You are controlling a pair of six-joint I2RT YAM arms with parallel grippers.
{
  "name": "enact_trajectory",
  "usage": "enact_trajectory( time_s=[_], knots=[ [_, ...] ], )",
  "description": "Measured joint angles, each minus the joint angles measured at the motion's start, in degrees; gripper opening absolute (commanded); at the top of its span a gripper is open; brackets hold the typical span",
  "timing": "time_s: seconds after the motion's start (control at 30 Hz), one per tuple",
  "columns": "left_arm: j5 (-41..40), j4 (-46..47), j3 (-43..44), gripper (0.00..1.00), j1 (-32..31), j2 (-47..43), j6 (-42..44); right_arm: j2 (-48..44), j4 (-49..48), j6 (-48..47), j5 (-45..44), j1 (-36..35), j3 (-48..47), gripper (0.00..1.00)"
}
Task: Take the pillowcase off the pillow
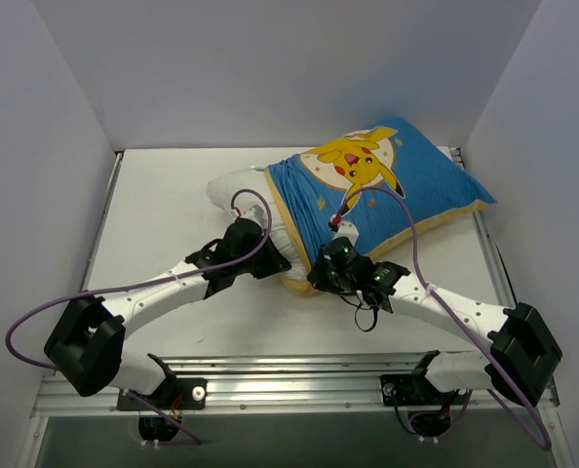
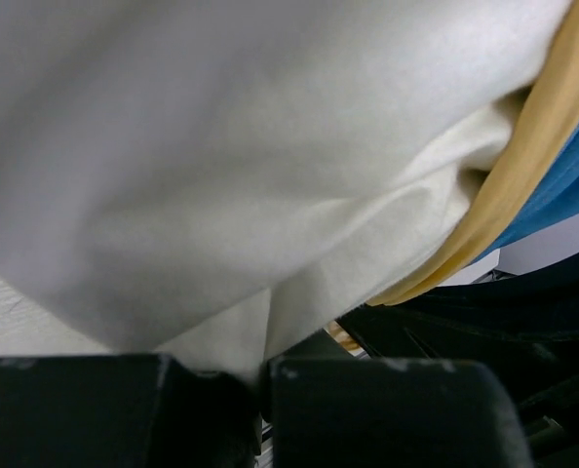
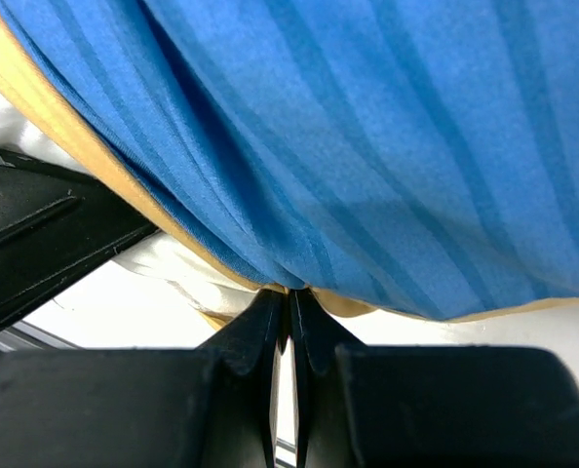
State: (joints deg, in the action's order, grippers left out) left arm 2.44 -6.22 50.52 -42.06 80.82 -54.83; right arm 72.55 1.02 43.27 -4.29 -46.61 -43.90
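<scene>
We show the pillowcase, a blue, finely striped fabric cover printed with a yellow cartoon character and a moon. It lies on the far right part of the white tabletop, with one corner towards the back wall. It covers most of the pillow, a plump plain white cushion whose left end protrudes bare from the cover's open mouth. That mouth is edged with yellow trim and gathered into folds.

The left gripper meets the near side of the bare pillow end, just beside the mouth. In the left wrist view, a fold of the white pillow runs down between the two black fingers of the left gripper, which are closed on it. The yellow trim and a strip of blue pillowcase pass at the right.

The right gripper sits at the near edge of the cover, close beside the left one. In the right wrist view, the blue pillowcase fills the upper field. The fingers of the right gripper are pressed together, pinching the cover's lower hem where the yellow trim meets them.

Both arms reach in from the near edge. A purple cable loops along each arm, and an aluminium rail carries their bases.
</scene>
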Motion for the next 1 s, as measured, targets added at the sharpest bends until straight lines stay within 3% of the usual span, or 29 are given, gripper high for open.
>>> enact_trajectory(
  time_s=[0.43, 0.67, 1.0],
  knots=[
    [-3.5, 0.0, 7.0, 0.02, -3.5, 4.9, -2.3, -2.3, 2.8, 2.1, 0.9, -2.1, -1.4, 0.03],
    [-5.6, -0.5, 10.9, 0.02, -4.7, 7.3, -5.5, -2.2, 3.0, 4.3, -0.6, -4.6, -1.4, 0.00],
    [-2.6, -9.3, 16.5, 0.02, -1.2, 6.9, -8.1, -6.7, 3.3, 9.7, -2.1, 3.5, 4.6, 0.00]
  ],
)
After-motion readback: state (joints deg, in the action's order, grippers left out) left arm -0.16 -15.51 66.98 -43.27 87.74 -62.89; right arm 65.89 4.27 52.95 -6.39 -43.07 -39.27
